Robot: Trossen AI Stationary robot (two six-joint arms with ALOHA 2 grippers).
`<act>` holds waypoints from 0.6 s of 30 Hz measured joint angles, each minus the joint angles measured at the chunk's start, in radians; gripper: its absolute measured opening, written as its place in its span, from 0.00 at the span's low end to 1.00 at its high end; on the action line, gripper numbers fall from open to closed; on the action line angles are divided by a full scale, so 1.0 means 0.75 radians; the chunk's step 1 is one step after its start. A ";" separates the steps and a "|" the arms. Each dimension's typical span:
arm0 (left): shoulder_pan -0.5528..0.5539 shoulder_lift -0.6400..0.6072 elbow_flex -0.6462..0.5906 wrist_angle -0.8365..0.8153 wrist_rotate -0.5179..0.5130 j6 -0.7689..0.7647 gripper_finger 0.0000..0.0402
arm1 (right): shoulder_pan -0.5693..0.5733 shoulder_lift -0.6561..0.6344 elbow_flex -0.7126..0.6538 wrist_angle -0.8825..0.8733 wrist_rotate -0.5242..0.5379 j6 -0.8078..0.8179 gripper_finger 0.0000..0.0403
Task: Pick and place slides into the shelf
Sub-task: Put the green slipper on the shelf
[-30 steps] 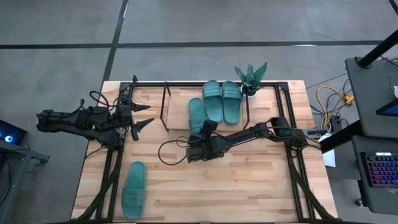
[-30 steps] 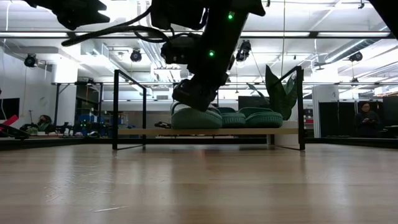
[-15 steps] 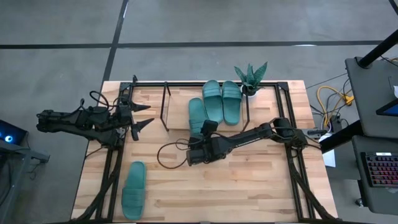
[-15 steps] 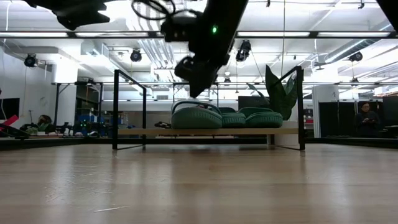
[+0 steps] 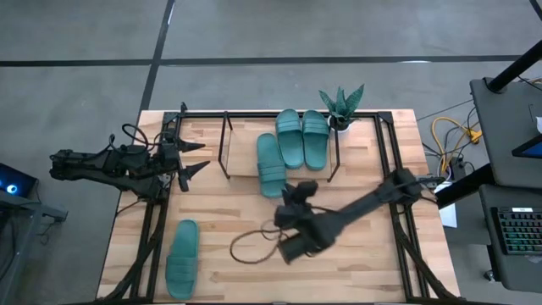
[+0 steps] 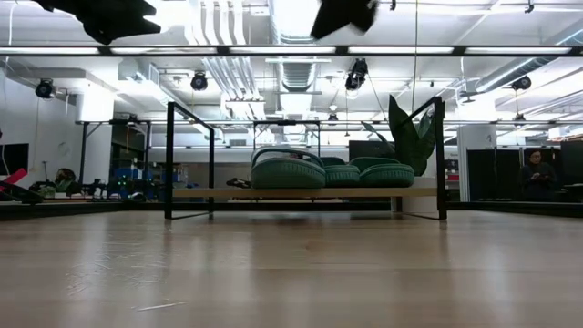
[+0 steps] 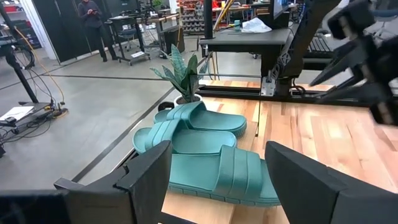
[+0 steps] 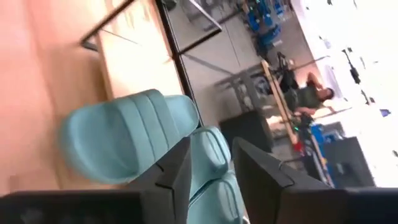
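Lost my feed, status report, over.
Right gripper open, empty, mid-table. Left gripper open beside shelf. Three slides shelved, fourth slide on table. Nothing blocking.

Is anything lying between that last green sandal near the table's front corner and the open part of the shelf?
Nothing visible does. The lone slide has bare tabletop between it and the shelf, whose left end is free. The left gripper hovers beside that end.

Both arms up off the table, nothing held.
Left arm parked at left middle of high view, left gripper with fingers spread wide. Right arm runs diagonally from right edge toward lower centre, right gripper pointing up-frame, fingers a narrow gap apart in its wrist view.
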 joint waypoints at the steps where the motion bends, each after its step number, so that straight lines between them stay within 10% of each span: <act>1: 0.000 0.001 0.000 0.000 0.000 -0.004 0.61 | 0.025 -0.027 -0.018 -0.001 -0.017 0.008 0.26; 10: 0.000 0.001 0.000 0.000 0.000 -0.025 0.61 | 0.158 -0.267 -0.339 0.291 -0.514 -0.099 0.20; 18: 0.001 0.007 0.000 0.002 0.000 -0.025 0.61 | 0.150 -0.533 -0.965 1.561 -1.594 -0.915 0.19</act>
